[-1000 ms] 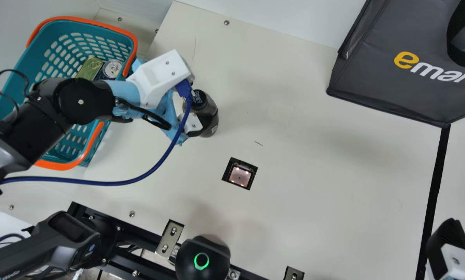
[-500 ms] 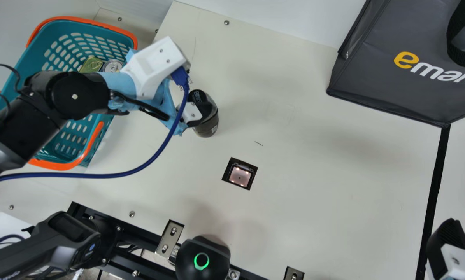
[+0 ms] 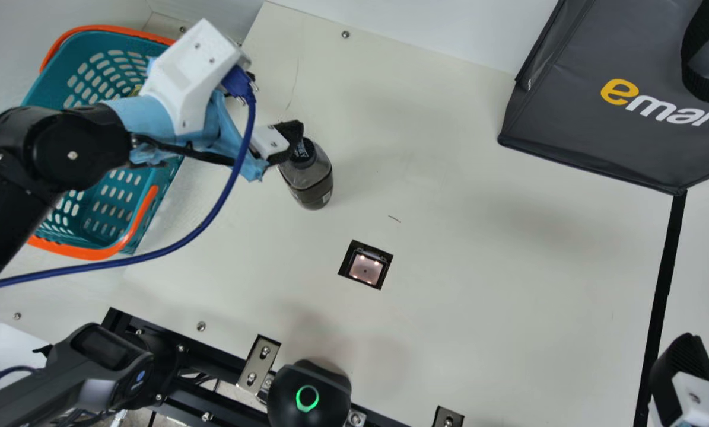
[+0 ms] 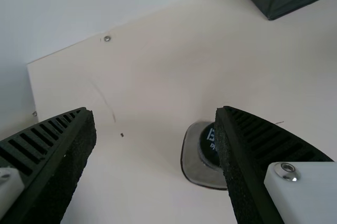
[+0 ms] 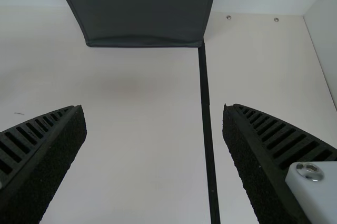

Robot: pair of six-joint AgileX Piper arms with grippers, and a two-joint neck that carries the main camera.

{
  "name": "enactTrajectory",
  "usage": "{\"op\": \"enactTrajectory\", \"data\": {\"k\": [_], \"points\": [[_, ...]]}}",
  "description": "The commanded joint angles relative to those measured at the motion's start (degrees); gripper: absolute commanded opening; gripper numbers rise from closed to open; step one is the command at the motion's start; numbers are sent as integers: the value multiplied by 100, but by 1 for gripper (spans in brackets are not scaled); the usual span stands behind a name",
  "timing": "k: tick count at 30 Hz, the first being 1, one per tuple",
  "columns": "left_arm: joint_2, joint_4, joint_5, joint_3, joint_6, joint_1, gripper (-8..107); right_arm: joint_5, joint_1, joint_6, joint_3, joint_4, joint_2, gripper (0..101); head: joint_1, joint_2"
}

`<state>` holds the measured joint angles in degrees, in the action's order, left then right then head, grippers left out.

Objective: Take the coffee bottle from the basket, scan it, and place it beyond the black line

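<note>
Scanning looks next, as the coffee bottle (image 3: 312,184) stands upright on the desk (image 3: 479,279) between basket (image 3: 91,254) and scanner window (image 3: 366,268), with left claw (image 4: 154,110) and right claw (image 5: 152,106) both wide, so one should grip it and turn its code to the window.

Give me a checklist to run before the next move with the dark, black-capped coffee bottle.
1. Dark, see-through coffee bottle with black cap out of the teal plastic basket with orange handles, upright on the cream table: ok.
2. Left black ribbed gripper, jaws open: ok.
3. Left gripper free of contact with the bottle: cannot tell.
4. Square, lit scanner window uncovered: ok.
5. Bottle scanned: cannot tell.
6. Bottle beyond the straight black line: not ok.
</note>
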<state>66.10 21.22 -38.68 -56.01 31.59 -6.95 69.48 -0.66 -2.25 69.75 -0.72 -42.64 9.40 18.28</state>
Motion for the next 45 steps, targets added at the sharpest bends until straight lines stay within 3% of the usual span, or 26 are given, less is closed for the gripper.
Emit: {"op": "enactTrajectory", "data": {"k": [1,16,45], "points": [[-75,-120,32,23,-177,24,90,0,0,0,0,0,0,91,-148,14],[-687,-637,23,168,-804,557,90,0,0,0,0,0,0,91,-148,14],[-1268,-339,-168,324,-408,1400,90,-8,0,0,0,0,0,91,-148,14]]}}
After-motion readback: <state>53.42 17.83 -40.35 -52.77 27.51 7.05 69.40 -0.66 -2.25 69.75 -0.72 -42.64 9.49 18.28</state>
